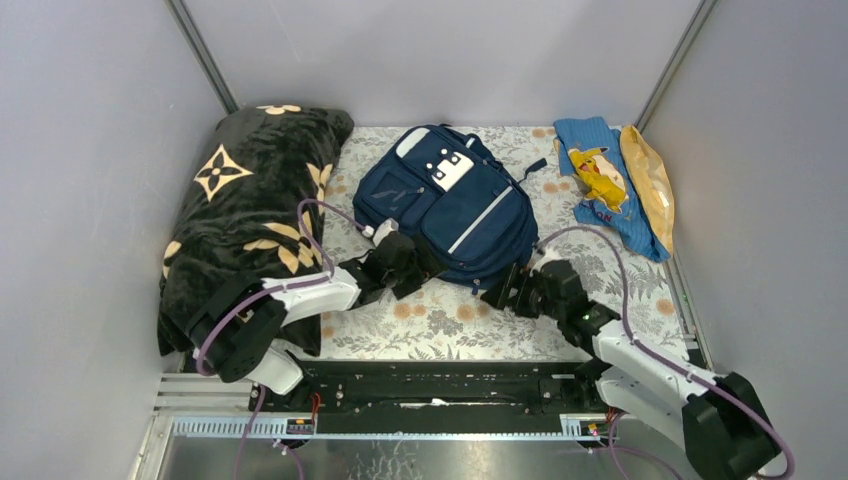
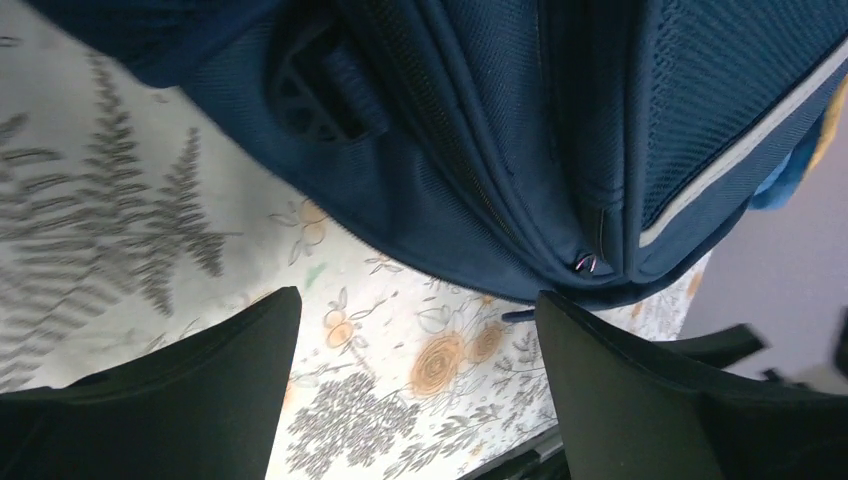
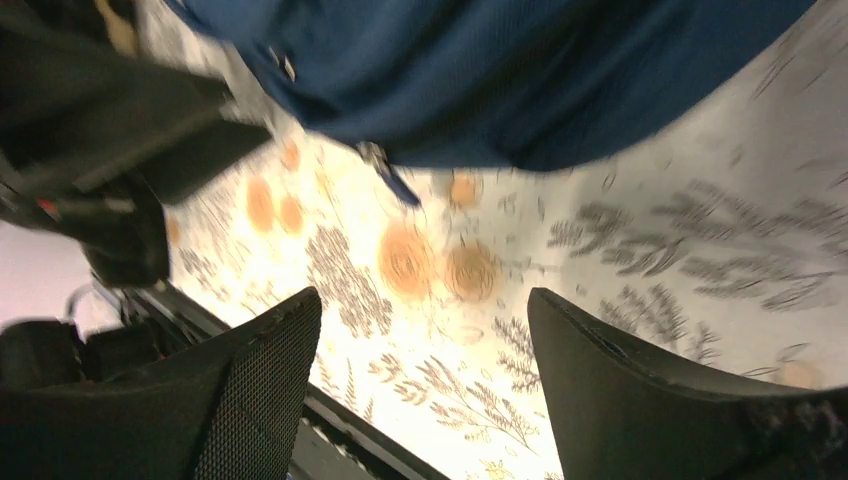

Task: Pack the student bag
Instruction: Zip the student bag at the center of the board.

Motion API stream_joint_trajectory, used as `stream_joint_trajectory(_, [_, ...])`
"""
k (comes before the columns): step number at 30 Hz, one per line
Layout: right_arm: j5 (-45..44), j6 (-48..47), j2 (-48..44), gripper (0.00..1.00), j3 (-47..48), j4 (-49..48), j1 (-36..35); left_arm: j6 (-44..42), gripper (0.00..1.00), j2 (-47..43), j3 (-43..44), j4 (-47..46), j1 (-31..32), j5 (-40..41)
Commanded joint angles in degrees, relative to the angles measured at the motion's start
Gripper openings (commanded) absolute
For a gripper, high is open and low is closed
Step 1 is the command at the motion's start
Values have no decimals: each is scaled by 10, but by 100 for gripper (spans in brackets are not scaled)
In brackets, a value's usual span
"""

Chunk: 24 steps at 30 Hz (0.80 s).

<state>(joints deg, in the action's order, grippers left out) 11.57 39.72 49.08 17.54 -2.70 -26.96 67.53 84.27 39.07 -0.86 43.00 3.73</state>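
The navy blue student bag (image 1: 450,205) lies flat on the flowered cloth, white patches up, its zips closed as far as I can see. My left gripper (image 1: 422,270) is open and empty at the bag's near left edge. In the left wrist view (image 2: 415,300) the bag (image 2: 520,120) fills the top, with a zip pull (image 2: 590,262) just beyond the right finger. My right gripper (image 1: 502,292) is open and empty at the bag's near right corner. In the right wrist view (image 3: 422,298) the bag (image 3: 500,80) lies ahead, with a small blue pull tab (image 3: 392,178) hanging from its edge.
A black blanket with tan flower marks (image 1: 250,210) is piled at the left. A lighter blue cloth with a yellow cartoon figure (image 1: 605,180) and a tan packet (image 1: 652,180) lie at the back right. Grey walls close in three sides. The flowered cloth (image 1: 450,325) covers the table.
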Motion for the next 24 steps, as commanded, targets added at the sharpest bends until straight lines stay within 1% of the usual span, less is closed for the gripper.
stream_joint_trajectory(1, [-27, 55, 53, 83, -48, -165, -66, 48, 88, 49, -2, -145, -5, -31])
stream_joint_trajectory(2, [-35, 58, 69, 83, -57, -196, -71, 53, 85, 58, -3, -155, -5, -31])
stream_joint_trajectory(4, [-32, 54, 108, 82, -64, -251, -73, 58, 74, 68, -4, -163, -5, -27])
stream_joint_trajectory(7, [-31, 57, 166, 81, -54, -291, -80, 60, 59, 71, -1, -153, -6, -18])
stream_joint_trajectory(8, [-31, 59, 182, 80, -53, -308, -81, 59, 52, 71, 1, -148, -6, -16])
stream_joint_trajectory(9, [-31, 60, 198, 79, -53, -329, -82, 57, 47, 69, 2, -142, -7, -13])
stream_joint_trajectory(11, [-32, 59, 230, 78, -47, -357, -85, 57, 40, 66, 3, -133, -9, -7])
stream_joint_trajectory(15, [-19, 68, 292, 74, -26, -401, -90, 55, 31, 65, 5, -132, -10, -7])
stream_joint_trajectory(17, [-32, 71, 306, 69, -16, -406, -93, 53, 26, 65, 6, -129, -10, -8])
stream_joint_trajectory(19, [-44, 70, 311, 61, -9, -406, -94, 52, 18, 65, 5, -126, -11, -7])
stream_joint_trajectory(23, [-54, 64, 309, 41, 2, -390, -94, 52, 14, 62, 3, -114, -13, -3])
stream_joint_trajectory(24, [-56, 64, 308, 37, 3, -385, -94, 53, 11, 60, 0, -114, -15, -3])
